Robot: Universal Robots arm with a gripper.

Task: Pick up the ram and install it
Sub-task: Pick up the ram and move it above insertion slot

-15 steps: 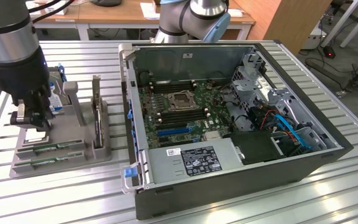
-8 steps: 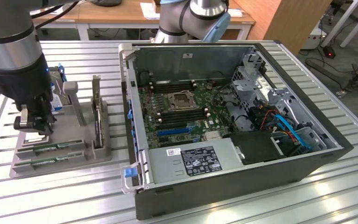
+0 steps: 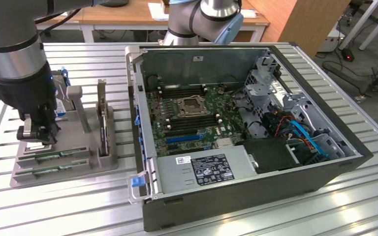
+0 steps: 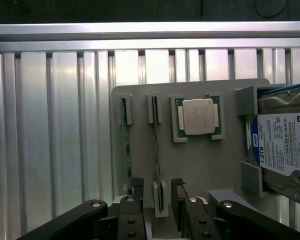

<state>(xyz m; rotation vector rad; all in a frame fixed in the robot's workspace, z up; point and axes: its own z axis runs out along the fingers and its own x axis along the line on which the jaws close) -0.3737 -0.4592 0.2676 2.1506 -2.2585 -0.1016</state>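
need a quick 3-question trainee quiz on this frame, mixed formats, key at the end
1. True or false: the gripper holds a ram stick clear of the grey holder.
2. Which part lies in the holder beside the hard drive? A) fan B) CPU C) screwdriver
3. Fill in: the open computer case stands to the exterior view's ____ of the holder.
Key: 1 false, both ram sticks sit in the holder and the open gripper holds nothing; 2 B; 3 right.
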